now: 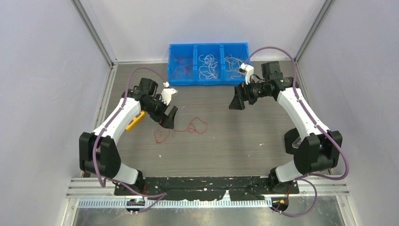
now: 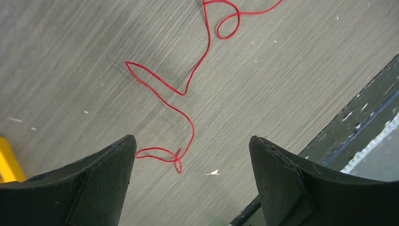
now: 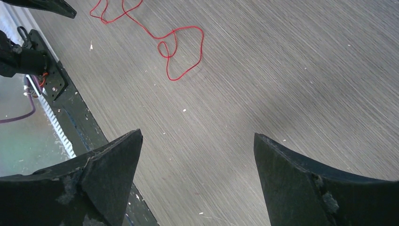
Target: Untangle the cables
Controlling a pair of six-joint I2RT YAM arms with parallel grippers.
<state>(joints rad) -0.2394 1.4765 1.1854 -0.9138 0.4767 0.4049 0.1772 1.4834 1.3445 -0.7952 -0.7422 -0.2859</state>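
Note:
A single red cable (image 1: 206, 125) lies in loose loops on the grey table, between the two arms and nearer the left one. My left gripper (image 1: 168, 118) hovers over its left end, open and holding nothing. In the left wrist view the cable (image 2: 193, 131) runs up and away from a small end loop lying on the table between the fingers, near the left finger (image 2: 108, 174). My right gripper (image 1: 237, 101) stands open to the right, above bare table. From the right wrist the cable (image 3: 203, 40) shows far ahead of the open gripper (image 3: 197, 136).
A blue bin (image 1: 208, 45) at the back has three compartments, holding red cables (image 1: 181, 68), white cables (image 1: 207, 66) and orange cables (image 1: 231, 63). A yellow object (image 1: 135, 120) lies beside the left arm. The black base rail (image 1: 207, 181) runs along the near edge.

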